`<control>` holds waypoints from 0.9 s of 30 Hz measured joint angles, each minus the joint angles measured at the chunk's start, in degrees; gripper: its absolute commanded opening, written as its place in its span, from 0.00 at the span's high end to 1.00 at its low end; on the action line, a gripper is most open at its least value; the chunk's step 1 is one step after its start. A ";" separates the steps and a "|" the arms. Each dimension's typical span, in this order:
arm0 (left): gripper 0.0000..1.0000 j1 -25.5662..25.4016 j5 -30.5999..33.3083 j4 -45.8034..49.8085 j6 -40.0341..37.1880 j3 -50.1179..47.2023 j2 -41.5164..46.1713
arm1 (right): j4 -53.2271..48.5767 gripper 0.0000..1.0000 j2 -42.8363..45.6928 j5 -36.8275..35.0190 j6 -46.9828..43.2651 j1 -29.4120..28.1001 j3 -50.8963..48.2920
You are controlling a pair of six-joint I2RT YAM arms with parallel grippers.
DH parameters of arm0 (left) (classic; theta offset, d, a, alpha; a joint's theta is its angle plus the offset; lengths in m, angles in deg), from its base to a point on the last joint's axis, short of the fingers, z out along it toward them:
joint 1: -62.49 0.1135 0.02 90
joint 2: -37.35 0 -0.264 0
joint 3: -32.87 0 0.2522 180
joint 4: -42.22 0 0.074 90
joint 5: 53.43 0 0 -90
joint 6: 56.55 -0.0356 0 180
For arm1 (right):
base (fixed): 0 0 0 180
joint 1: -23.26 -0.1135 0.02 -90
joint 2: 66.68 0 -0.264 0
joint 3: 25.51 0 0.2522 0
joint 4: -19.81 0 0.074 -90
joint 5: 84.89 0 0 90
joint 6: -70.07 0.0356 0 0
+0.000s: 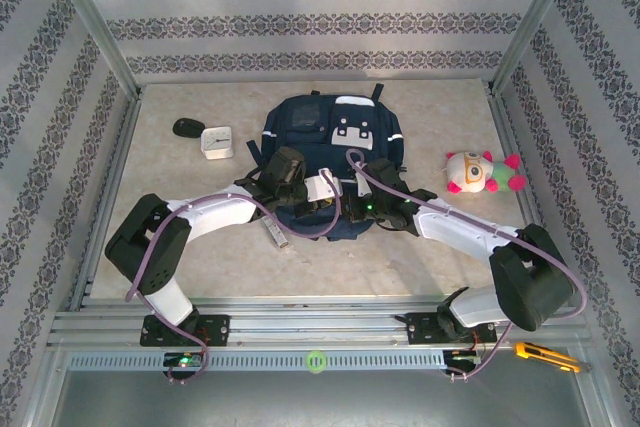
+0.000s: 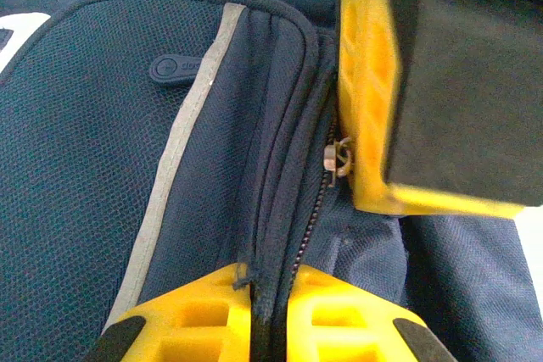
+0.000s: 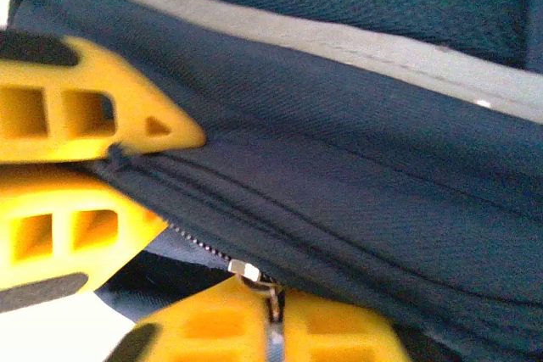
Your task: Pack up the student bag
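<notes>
Student bag (image 1: 320,132) lies flat mid-table (image 1: 200,247), front pockets up, both arms reaching in over its near end. Left gripper (image 2: 270,298): fingers nearly together, pinching a fold of the navy fabric edge (image 2: 254,281) just beside the zipper teeth (image 2: 310,235). Right gripper (image 3: 270,315): clamped tight, with the small metal zipper pull (image 3: 254,275) dropping in between its fingers. It looks gripped, though the tab itself is mostly hidden by the yellow pads. The two grippers sit close along the same seam, left one holding cloth, right one at the slider. Loose on the table: plush toy (image 1: 482,173) to the right of the bag, white clock (image 1: 217,141) and a dark rounded object (image 1: 185,127) to the left, a small silver piece (image 1: 277,233) near the left arm. Nothing can be seen inside the bag. Judgement: the step in hand is working the zipper, most likely opening a compartment, since the loose items lie outside; packing proper not begun. Cannot tell which side of the slider is undone. Next move calls for the right arm to draw the slider along the curved track, following the seam rather than pulling straight, while the left holds the fabric taut. Risk: the pull slipping out, or the cloth bunching under the slider.
</notes>
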 measured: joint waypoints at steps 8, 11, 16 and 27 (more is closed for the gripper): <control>0.91 2.08 -3.80 -0.48 -0.74 -0.72 1.73 | -1.38 1.00 7.10 2.54 -1.68 4.70 -2.51; 0.89 3.76 -5.68 -0.57 -2.38 -2.16 3.69 | -2.82 1.00 9.14 6.51 -3.23 8.46 -3.56; 0.71 5.55 -7.80 0.98 -4.07 -3.13 5.20 | -3.04 1.00 8.96 11.65 -5.14 9.11 -3.58; 0.31 -1.38 -2.40 1.14 2.62 -0.59 4.94 | -3.87 1.00 6.27 11.63 -5.75 8.33 -3.58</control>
